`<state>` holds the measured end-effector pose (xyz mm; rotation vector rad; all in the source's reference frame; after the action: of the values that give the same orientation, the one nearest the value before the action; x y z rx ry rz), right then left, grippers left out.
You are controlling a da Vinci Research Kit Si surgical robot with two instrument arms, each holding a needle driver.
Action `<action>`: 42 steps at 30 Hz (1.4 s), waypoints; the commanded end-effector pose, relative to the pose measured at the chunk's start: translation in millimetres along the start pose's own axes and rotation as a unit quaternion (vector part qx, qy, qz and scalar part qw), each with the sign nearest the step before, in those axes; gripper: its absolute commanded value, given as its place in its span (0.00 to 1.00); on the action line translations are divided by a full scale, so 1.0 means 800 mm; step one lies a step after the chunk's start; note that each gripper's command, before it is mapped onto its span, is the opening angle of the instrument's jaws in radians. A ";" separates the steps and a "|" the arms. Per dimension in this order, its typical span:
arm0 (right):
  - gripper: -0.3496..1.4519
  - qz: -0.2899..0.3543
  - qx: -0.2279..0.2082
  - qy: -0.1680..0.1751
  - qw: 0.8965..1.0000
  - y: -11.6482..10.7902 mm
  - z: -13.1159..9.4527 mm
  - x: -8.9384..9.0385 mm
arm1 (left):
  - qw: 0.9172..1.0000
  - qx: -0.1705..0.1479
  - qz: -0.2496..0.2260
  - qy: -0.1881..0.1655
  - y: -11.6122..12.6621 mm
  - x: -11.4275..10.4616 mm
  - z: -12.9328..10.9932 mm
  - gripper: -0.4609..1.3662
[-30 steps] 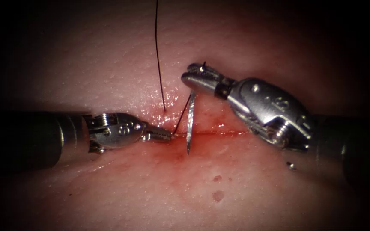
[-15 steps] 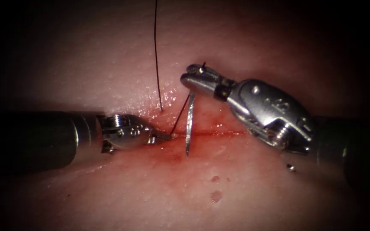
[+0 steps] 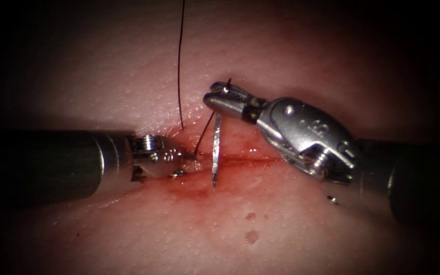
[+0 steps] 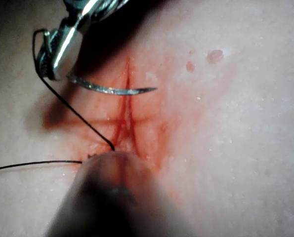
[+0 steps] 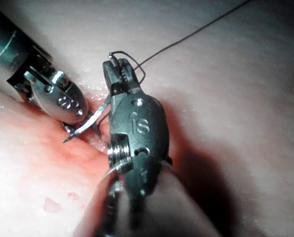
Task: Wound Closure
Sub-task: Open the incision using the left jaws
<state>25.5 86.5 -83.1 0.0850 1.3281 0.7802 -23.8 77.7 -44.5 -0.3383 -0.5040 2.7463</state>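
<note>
My right tool (image 3: 219,99) is shut on the curved needle (image 3: 215,153) close to its thread end. The needle hangs free above the tissue (image 3: 128,76), crossing the cut (image 3: 250,159), with its tip over the near edge. In the left wrist view the needle (image 4: 112,90) casts a shadow on the tissue. My left tool (image 3: 184,164) lies at the cut's left part, jaws apart and holding nothing I can see. Dark thread (image 3: 203,133) runs from the needle's end down to the cut by the left tool's tip. A second strand (image 3: 179,61) rises from the far edge.
Red fluid (image 3: 199,191) wets the tissue around the cut, with two small spots (image 3: 251,236) nearer the front. In the right wrist view the left tool (image 5: 63,101) sits close beside the right tool (image 5: 118,74), the needle (image 5: 85,127) between them.
The right tool has carried the needle a little to the left. The left tool's shaft has slid in from the left, its wrist has turned, and its jaws have come apart.
</note>
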 end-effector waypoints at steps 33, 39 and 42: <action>0.00 -0.226 -0.076 0.092 0.967 -0.0011 0.0040 -0.0044 | 0.999 0.028 -0.021 0.011 -0.0003 -0.0009 -0.0006 0.66; 0.00 -0.235 -0.078 0.097 0.964 -0.0023 0.0048 -0.0060 | 0.999 0.022 -0.024 0.016 -0.0003 -0.0009 -0.0006 0.67; 0.00 -0.239 -0.078 0.099 0.963 -0.0026 0.0050 -0.0068 | 0.999 0.022 -0.026 0.023 -0.0003 -0.0009 -0.0006 0.66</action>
<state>29.9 83.3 -78.5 -0.4320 1.3960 0.4802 -23.0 77.8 -44.7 -0.3710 -0.4431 2.6881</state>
